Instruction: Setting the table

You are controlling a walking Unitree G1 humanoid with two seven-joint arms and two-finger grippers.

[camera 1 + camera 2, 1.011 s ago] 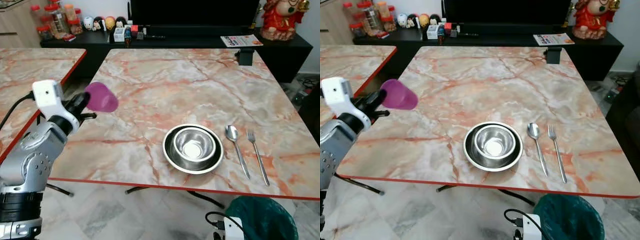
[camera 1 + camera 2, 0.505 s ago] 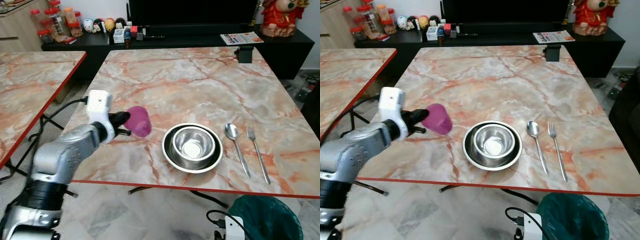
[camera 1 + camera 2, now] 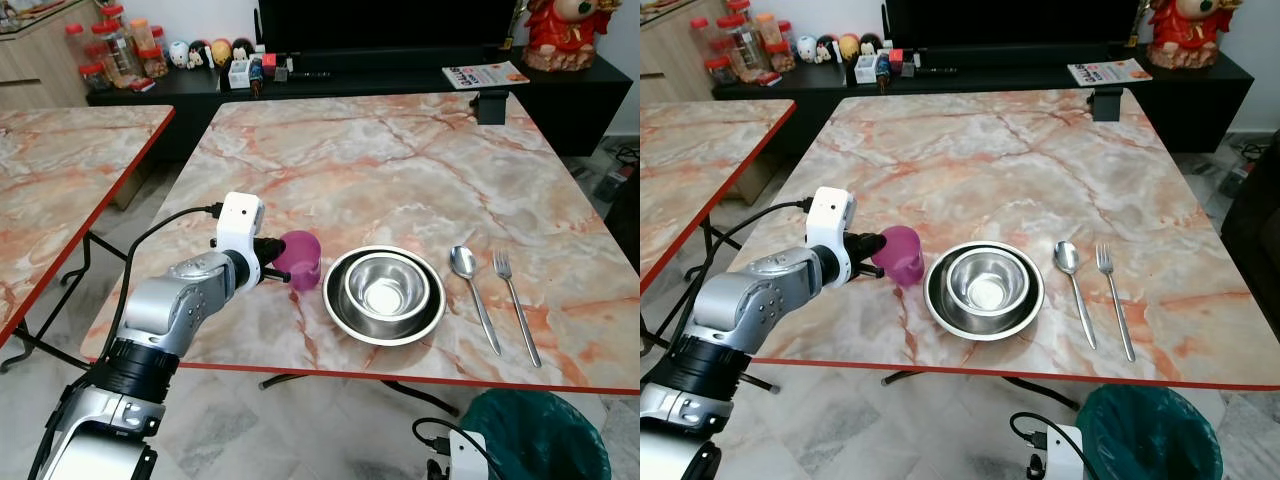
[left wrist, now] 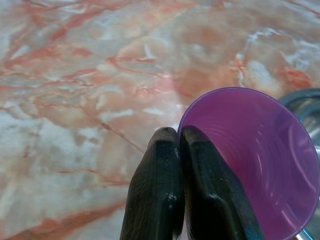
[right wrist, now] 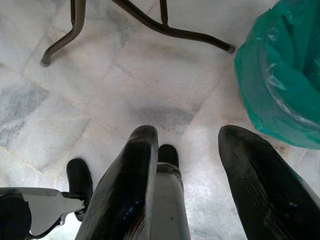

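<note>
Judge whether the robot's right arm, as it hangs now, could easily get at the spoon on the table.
Probably not as it stands. The right gripper hangs open below the table edge, over the floor beside the green bin. The spoon lies on the tabletop, right of the bowl; the arm must lift first.

Even, bright indoor light, sharp head views, soft glare on the marble table [image 3: 400, 170], bright highlight inside the steel bowl [image 3: 386, 292], left wrist view slightly soft up close, faint shadows
</note>
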